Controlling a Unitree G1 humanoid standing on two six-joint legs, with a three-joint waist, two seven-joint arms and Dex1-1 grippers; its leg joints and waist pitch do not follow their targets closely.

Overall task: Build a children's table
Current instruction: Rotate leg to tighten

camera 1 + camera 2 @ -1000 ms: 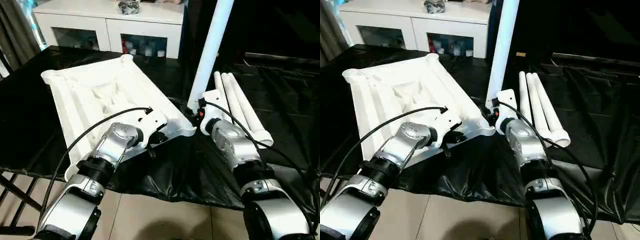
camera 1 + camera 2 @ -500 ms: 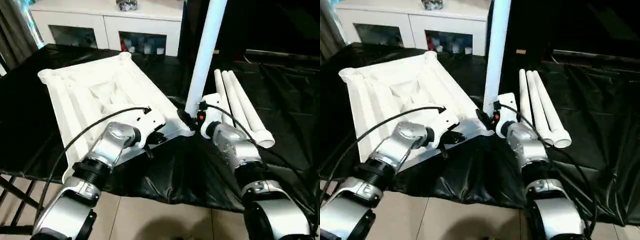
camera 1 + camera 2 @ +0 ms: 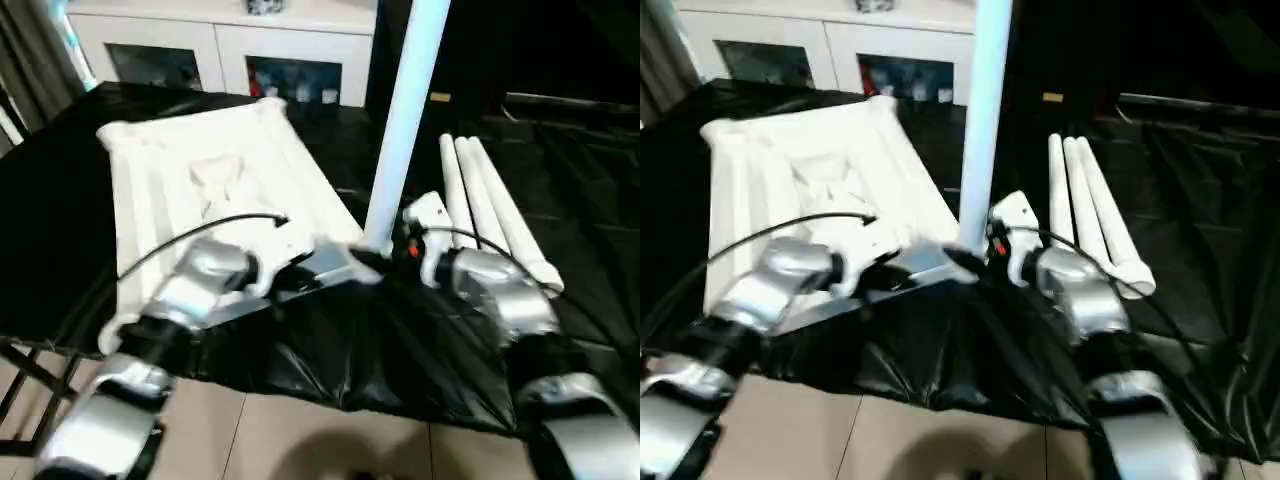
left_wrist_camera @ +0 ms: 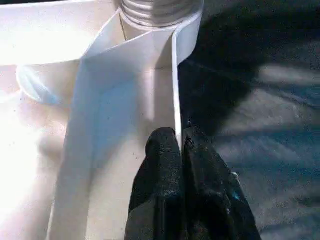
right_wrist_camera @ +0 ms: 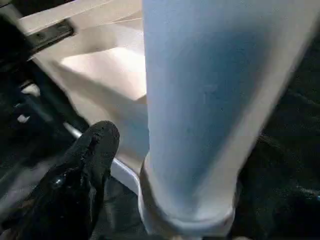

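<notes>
Left gripper [image 4: 180, 145]: its two black fingers were nearly closed, tips pinching the thin raised rim of the tabletop [image 3: 200, 190], just short of the near corner socket [image 4: 160, 30].
Right gripper [image 5: 165, 150]: one black finger [image 5: 85, 160] stood clear beside the upright leg [image 3: 405, 120], with a gap between them; the other finger was hidden behind the leg, so the jaws read as spread around it, not clamping it.
Tabletop position: it lay ribbed underside up on the black cloth [image 3: 380, 350], stretching away from the left gripper, its near corner directly between the two grippers.
Upright leg position: it stood in that near corner socket, rising just ahead of the right gripper.
Spare legs [image 3: 490, 210]: three lay side by side on the cloth, beyond and to the outer side of the right gripper, well within reach.
Weight and stiffness, judged: hollow moulded plastic, probably light and stiff; the top would likely skate on the cloth unless pinned.
Surface, judged: the smooth tapered tube looked slippery, so a high grip might slide.
Where to hold, judged: take each leg low near its thick end, and steady the top by its rim or a rib close to the socket being filled.
Risk, judged: the standing leg could tip if not fully seated.
</notes>
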